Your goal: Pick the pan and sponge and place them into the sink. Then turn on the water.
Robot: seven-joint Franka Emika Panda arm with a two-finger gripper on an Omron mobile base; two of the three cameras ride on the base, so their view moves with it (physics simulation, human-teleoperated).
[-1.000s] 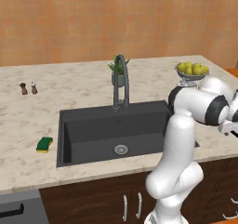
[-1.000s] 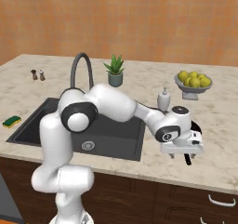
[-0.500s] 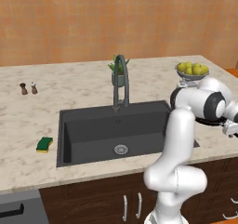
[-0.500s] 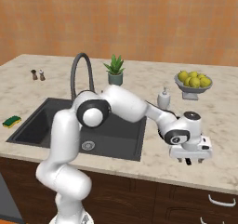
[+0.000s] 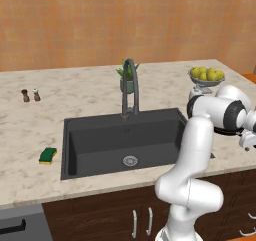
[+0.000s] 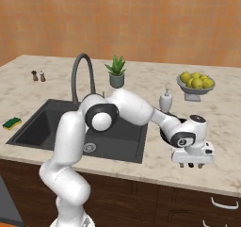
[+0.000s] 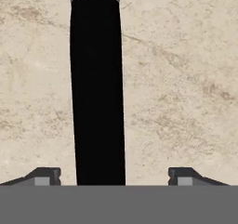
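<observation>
Pincer (image 7: 114, 176) spread astride the pan (image 7: 97, 93) handle (tips apart from it), bare counter (image 7: 186, 79) on both sides

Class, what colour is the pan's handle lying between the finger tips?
Black, plain and unpatterned. The pan's handle shows best in the hand view, against the beige marbled counter.

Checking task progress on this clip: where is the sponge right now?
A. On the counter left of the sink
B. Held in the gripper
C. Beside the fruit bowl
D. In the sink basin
A: the sponge lies on the counter just left of the sink, outside the basin.
</observation>
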